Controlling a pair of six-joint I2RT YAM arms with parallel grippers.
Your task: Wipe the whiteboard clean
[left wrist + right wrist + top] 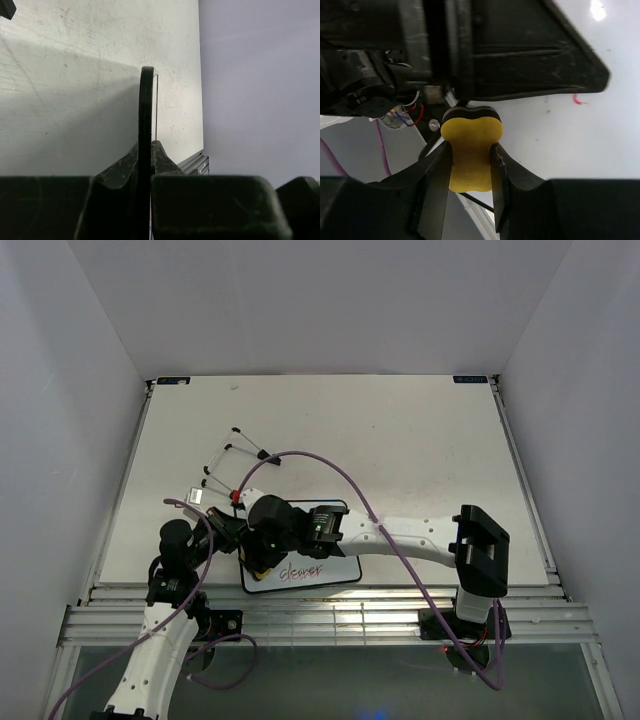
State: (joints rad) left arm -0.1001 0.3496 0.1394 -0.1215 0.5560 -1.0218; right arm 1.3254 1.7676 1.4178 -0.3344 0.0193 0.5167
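The whiteboard (325, 573) is held up in the air near the table's front edge, with red-and-black handwriting on its lower part. My left gripper (230, 536) is shut on its left rim. In the left wrist view the black rim (146, 110) stands edge-on between the fingers (162, 157). My right gripper (262, 562) is shut on the yellow peanut-shaped eraser (470, 137) and holds it against the board's left end, close to the left gripper. In the right wrist view the white board surface (580, 145) shows a small red mark (577, 100).
A white wire stand with black tips (238, 454) lies behind the board, with a small white object (195, 496) to its left. A purple cable (340, 475) arcs over the right arm. A slatted metal rail (400, 615) runs along the near edge. White walls enclose the table.
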